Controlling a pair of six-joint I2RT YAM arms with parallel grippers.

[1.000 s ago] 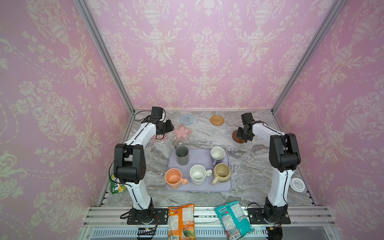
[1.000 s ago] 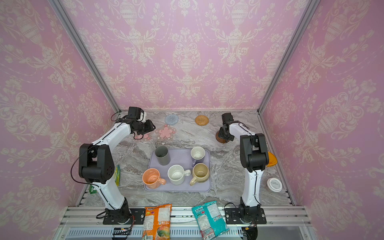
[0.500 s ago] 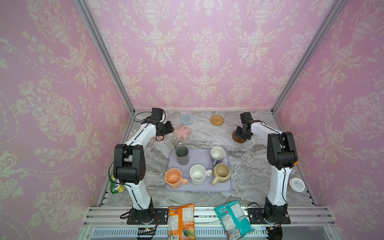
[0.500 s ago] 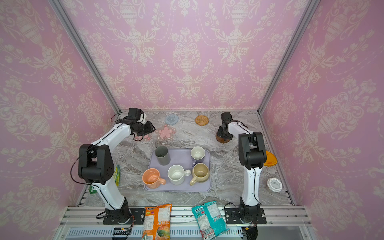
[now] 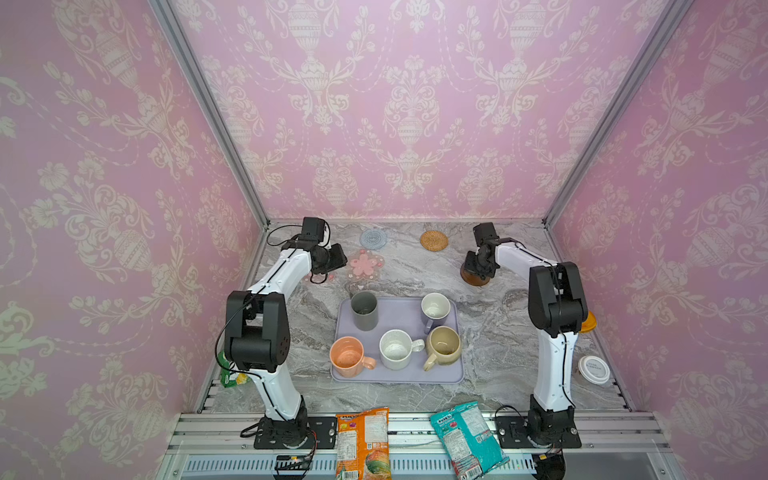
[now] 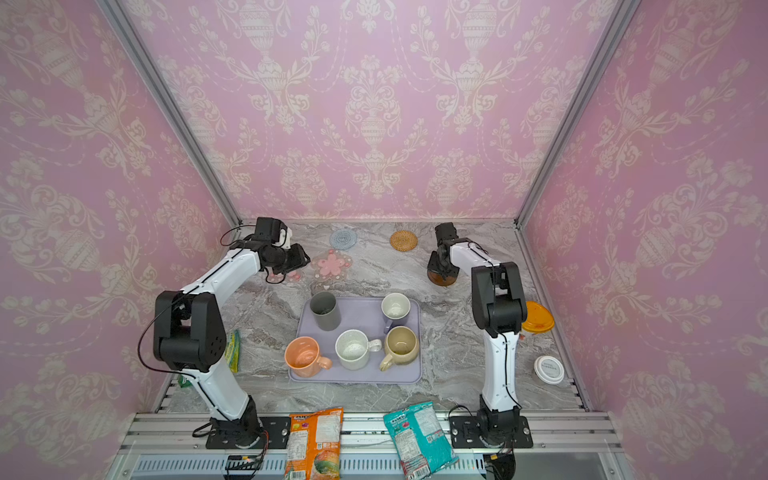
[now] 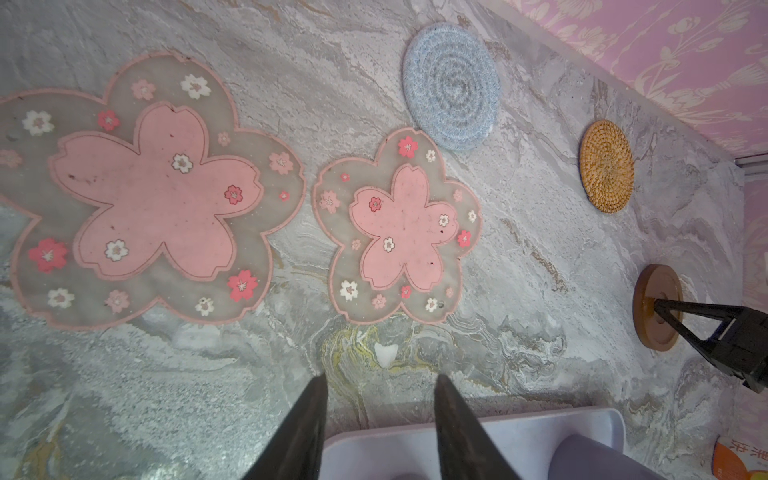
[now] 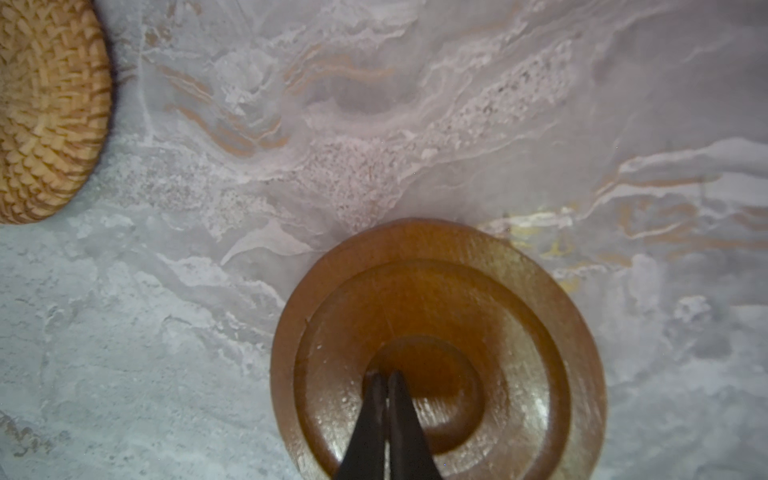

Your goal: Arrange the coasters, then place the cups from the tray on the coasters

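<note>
Right gripper clenched, tips seated in the centre dish of the dark brown wooden coaster. Since a second ago it crept sideways and the coaster barely shifted, so the slide likely starts here. Rattan coaster beyond. Left gripper half-open, empty, edged slightly back, pink flower coasters ahead. Cups on tray behind.

Five cups stand on the tray at the middle of the counter — behind it, five coasters arc left to right, the right tool on the rightmost.
</note>
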